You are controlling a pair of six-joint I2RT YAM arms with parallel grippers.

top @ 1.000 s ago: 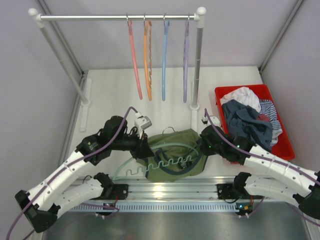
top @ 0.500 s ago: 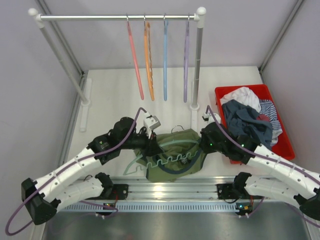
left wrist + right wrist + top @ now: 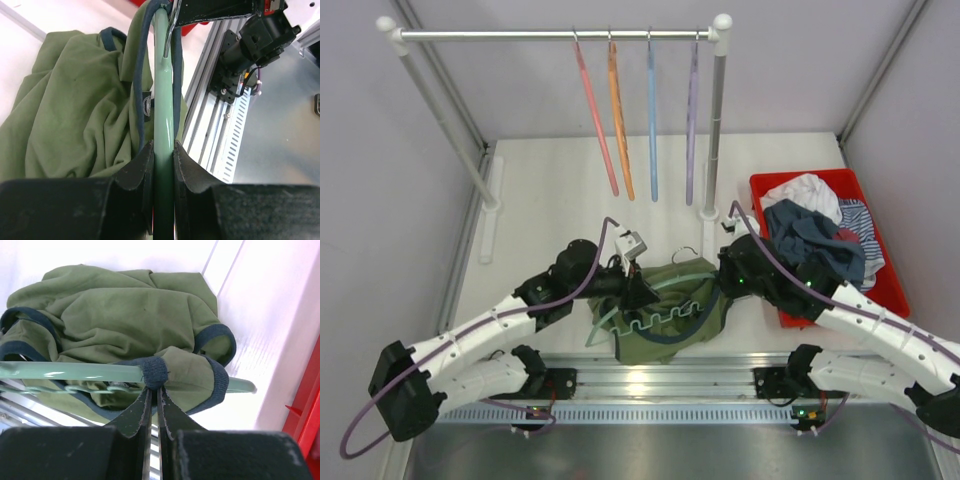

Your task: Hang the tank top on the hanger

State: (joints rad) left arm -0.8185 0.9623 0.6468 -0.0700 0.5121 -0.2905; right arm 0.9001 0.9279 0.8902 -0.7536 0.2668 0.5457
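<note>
The olive-green tank top (image 3: 672, 315) with navy trim lies bunched at the table's near edge, between both arms. The green hanger (image 3: 655, 322) lies across it, its wavy lower edge showing in front. My left gripper (image 3: 638, 290) is shut on the hanger's green bar (image 3: 163, 120), with the tank top (image 3: 75, 115) beside it. My right gripper (image 3: 725, 280) is shut on the navy trim (image 3: 154, 372) of the tank top (image 3: 115, 315), where the strap wraps over the hanger's arm (image 3: 70, 371). The hanger's tip (image 3: 245, 385) sticks out past the strap.
A rail (image 3: 550, 34) at the back holds pink (image 3: 597, 115), orange (image 3: 621, 120), blue (image 3: 651, 120) and purple (image 3: 691, 120) hangers. A red bin (image 3: 880, 290) with white and dark blue clothes stands at the right. The rack post (image 3: 715, 130) stands just behind the tank top.
The left arm has moved right and forward with the hanger. The hanger has slid further into the tank top. The hangers on the rail have swung a little.
</note>
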